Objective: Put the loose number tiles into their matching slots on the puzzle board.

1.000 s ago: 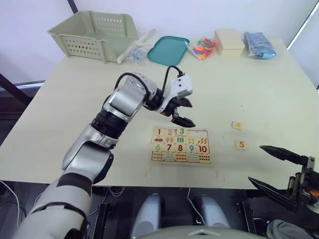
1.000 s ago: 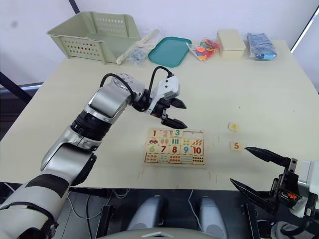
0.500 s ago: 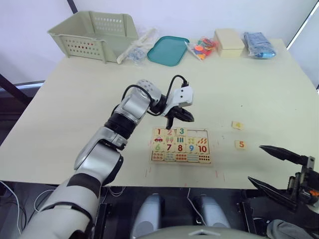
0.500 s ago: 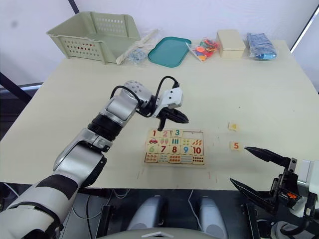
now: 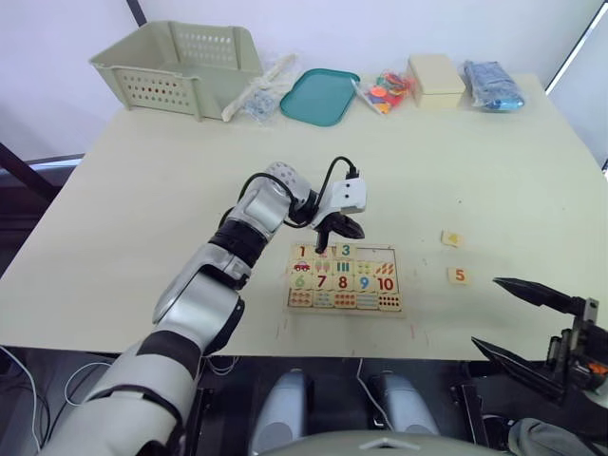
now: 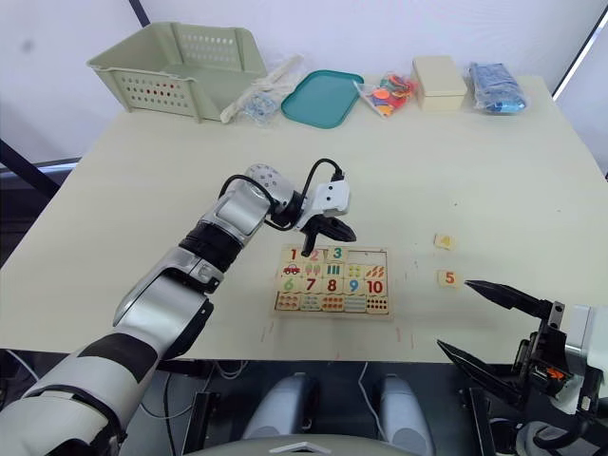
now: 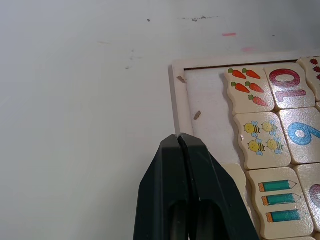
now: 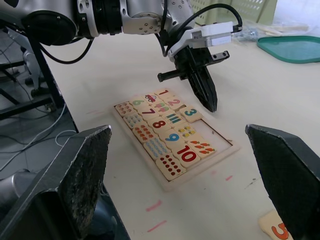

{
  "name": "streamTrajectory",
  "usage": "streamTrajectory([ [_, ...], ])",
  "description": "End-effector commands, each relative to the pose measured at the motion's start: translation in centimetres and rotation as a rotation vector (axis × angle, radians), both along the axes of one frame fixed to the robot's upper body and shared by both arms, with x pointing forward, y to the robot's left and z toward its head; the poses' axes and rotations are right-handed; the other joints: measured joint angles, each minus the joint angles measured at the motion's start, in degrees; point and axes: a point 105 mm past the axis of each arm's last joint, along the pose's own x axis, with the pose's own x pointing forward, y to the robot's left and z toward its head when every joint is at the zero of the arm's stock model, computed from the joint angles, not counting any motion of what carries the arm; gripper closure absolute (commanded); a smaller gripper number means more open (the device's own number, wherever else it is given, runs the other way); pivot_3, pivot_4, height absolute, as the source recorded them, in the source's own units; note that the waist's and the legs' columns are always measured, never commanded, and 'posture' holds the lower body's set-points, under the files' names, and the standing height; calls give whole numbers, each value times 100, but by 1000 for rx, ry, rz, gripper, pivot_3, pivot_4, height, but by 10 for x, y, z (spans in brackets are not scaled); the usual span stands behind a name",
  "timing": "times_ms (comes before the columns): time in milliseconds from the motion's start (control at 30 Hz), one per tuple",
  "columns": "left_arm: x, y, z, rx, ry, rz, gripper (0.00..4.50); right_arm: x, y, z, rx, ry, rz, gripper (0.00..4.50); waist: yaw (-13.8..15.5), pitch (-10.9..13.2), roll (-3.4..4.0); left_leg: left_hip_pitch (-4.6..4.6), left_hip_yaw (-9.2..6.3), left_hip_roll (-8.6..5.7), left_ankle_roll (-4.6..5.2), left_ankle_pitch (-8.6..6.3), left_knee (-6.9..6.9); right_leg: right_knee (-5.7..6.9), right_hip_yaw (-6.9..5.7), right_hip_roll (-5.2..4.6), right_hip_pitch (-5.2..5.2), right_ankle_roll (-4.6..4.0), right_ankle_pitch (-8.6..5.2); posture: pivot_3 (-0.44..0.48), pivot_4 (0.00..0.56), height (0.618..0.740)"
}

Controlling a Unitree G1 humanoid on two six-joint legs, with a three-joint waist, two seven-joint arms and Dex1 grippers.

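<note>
From the head, the left arm reaches forward across the table (image 5: 494, 171), elbow bent, its wrist turned down so the left gripper (image 5: 320, 246) points at the far edge of the board (image 5: 344, 278), tips just beyond the 3. Its fingers are pressed together, holding nothing. Three tiles, 1, 2 and 3 (image 5: 346, 251), sit in the top row; two slots (image 5: 378, 255) right of the 3 lie bare. Two loose tiles rest on the table well right of the board: the 4 (image 5: 452, 238) farther back, the 5 (image 5: 459, 275) nearer, both far from the left gripper. The right gripper (image 5: 532, 323) hangs low past the table's near edge, right of the board, fingers spread wide and empty; the 5 lies just beyond its upper fingertip.

At the left wrist, the two black fingers (image 7: 172, 200) meet tip to tip over the board's rim, beside the bare slot at the board's end. Next to that slot I count the carrots tile, the 10, the bees, the 9 and the pencils.

At the right wrist, the wide-parted fingers (image 8: 65, 175) frame the board, with the left gripper's closed tips touching down just beyond the 3. The corner of the 5 tile lies near the right-hand finger.
</note>
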Motion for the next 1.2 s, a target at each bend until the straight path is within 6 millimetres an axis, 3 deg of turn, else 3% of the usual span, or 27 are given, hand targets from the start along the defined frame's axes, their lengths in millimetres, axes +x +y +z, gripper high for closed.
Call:
streamTrajectory([
  [33, 2, 0, 4, -13, -30, -1, 4467, -2, 4, 5, -7, -25, 18, 0, 0, 0, 0, 0, -1, 0, 0, 0, 0, 0, 0, 0, 0, 0, 0, 0, 150, 740],
  [1200, -1, 5, -6, 35, -13, -29, 4467, -5, 5, 3, -1, -15, 6, 0, 0, 0, 0, 0, 0, 0, 0, 0, 0, 0, 0, 0, 0, 0, 0, 0, 150, 740],
])
